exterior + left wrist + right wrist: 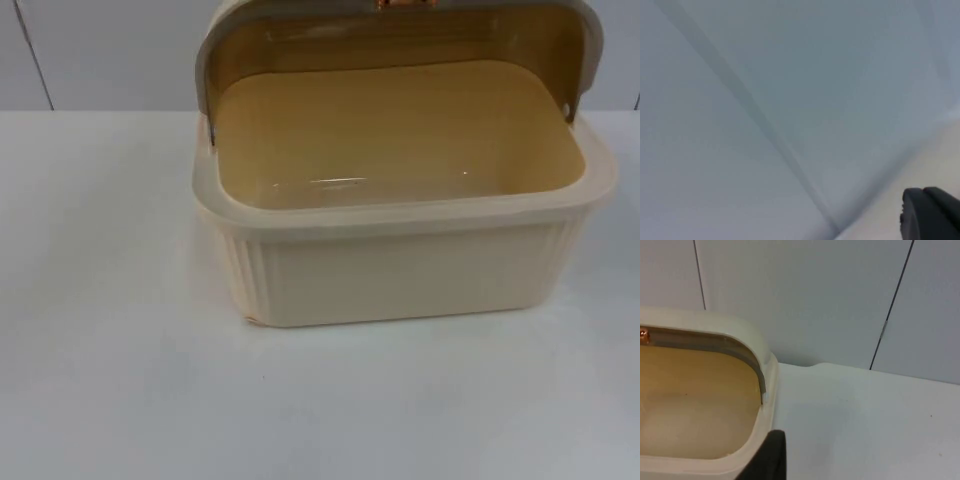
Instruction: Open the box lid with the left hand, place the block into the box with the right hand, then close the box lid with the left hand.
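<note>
A cream ribbed box (400, 270) stands on the table, mid-right in the top view. Its lid (400, 20) is swung up and back over the far side, with a copper clasp (405, 4) on its edge. The tan inner floor (400, 130) lies bare, carrying only light reflections. A black part of my right gripper (771, 455) hangs high above the table, out of the top view. My left gripper (932, 215) shows as a black tip before the partition wall, away from the box.
White table top (120, 380) spreads in front and to the left of the box. The grey partition wall (100, 50) closes the far side, with panel seams (890, 315) in it. More table (865, 415) lies right of the box.
</note>
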